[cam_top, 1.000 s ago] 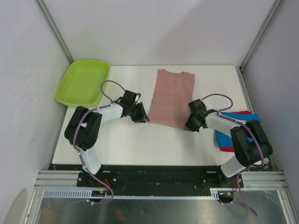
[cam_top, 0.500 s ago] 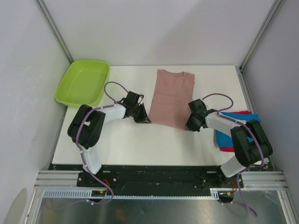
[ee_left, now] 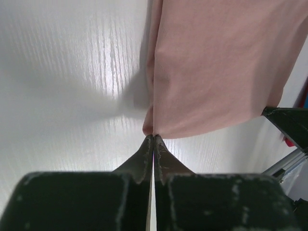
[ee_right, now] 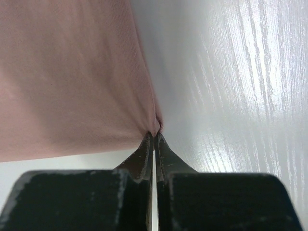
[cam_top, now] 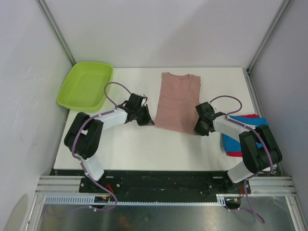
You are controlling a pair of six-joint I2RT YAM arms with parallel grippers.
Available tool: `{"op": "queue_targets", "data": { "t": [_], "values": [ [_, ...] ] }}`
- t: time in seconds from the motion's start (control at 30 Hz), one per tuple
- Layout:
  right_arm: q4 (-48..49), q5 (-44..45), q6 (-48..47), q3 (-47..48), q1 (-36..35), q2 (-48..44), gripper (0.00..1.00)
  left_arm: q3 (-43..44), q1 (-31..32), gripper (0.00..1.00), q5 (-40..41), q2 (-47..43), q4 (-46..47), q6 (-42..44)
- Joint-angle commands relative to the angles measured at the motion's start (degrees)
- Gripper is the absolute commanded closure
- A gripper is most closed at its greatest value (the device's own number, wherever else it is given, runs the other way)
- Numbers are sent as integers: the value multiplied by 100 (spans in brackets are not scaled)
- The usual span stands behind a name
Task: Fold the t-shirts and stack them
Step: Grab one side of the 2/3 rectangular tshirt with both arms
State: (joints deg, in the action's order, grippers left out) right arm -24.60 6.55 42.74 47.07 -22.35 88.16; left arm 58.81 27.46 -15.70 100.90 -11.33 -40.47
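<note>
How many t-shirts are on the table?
3: a pink one mid-table; a blue one and a red one stacked at the right edge, partly under the right arm, where others may be hidden.

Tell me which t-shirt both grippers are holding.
The dusty pink t-shirt, spread flat in the middle: the left gripper and right gripper are each shut on a near corner of it. The folded blue and red t-shirts lie apart, to its right.
</note>
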Motion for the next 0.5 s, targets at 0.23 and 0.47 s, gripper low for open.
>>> {"op": "queue_targets", "data": {
  "t": [0.23,0.47],
  "values": [
    [-579,479,-223,-5,-213,-116,100,-576,175,56,-59,-676,-116,48],
    [-637,500,-281,-5,-219,-132,100,-706,250,50,-44,-766,515,-531]
  ]
}}
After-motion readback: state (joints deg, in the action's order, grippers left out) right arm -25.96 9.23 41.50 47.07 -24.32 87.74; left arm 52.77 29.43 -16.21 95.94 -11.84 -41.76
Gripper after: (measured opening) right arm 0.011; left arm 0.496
